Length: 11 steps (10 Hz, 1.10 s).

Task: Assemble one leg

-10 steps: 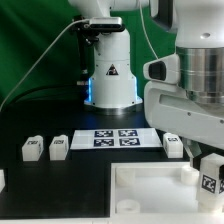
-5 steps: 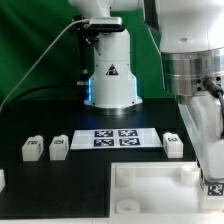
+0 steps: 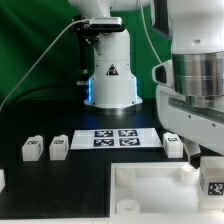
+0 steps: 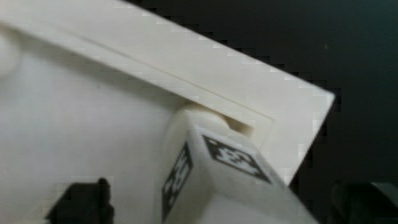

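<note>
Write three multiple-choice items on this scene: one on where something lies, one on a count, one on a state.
1. Where does the marker board lie?
A) on the black table, before the robot base
B) atop the panel
C) leaning upright

2. How many tags does it carry?
A) two
B) four
C) six

3. How are the two legs at the exterior view's left?
A) stacked
B) fitted into the panel
C) loose, side by side

Answers:
1 A, it lies flat on the table before the base.
2 B, four tags show on it.
3 C, both rest on the table, apart from the panel.
</note>
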{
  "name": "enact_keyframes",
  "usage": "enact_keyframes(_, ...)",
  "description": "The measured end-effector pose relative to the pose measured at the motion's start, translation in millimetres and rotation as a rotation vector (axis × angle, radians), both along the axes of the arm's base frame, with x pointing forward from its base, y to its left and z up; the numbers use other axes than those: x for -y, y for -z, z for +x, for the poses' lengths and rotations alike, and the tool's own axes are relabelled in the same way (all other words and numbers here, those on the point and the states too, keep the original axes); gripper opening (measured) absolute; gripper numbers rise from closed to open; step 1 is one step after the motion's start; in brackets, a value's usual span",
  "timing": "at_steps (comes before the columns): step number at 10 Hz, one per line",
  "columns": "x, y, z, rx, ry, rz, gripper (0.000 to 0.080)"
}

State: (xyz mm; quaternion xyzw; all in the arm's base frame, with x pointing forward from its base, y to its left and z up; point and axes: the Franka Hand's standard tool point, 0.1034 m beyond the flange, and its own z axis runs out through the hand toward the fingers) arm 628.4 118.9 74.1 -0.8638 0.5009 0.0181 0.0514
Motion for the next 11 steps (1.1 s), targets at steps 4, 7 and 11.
enact_keyframes(4,3.2,-1.2,0.7,0.037,-0.447,-0.022,0.0648)
enact_keyframes(7,7.1,-6.3,5.8,0.070,-0.870,-0.045,0.0648)
enact_keyframes(11,6.0,-6.0,5.3,0.053,-0.666,-0.034,0.0303)
